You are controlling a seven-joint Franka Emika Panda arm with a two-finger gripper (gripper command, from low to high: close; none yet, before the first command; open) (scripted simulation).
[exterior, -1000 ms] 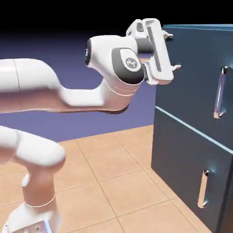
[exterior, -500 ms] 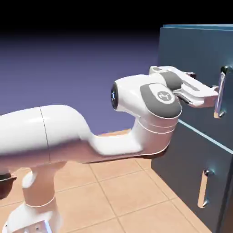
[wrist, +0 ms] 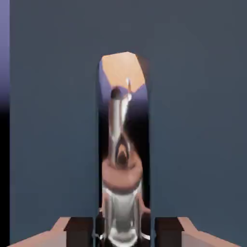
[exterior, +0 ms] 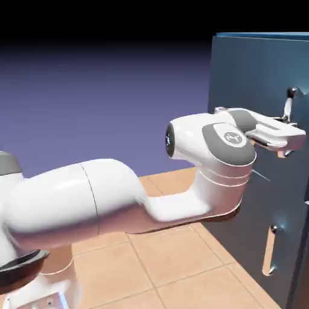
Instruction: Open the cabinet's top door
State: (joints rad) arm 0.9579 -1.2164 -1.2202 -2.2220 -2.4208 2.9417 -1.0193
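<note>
The cabinet (exterior: 241, 66) is dark teal-blue, and its top door (exterior: 265, 78) carries the same flat colour with no pattern. The top door's bar handle (exterior: 289, 107) is shiny silver; in the hand view (wrist: 119, 144) it mirrors orange and violet tints. The lower handle (exterior: 269, 250) is silver too. The arm (exterior: 121, 199) is white with grey joint caps (2 show). The floor (exterior: 169, 253) is terracotta tile with pale grout lines. The backdrop (exterior: 90, 102) fades from blue-violet to black.
</note>
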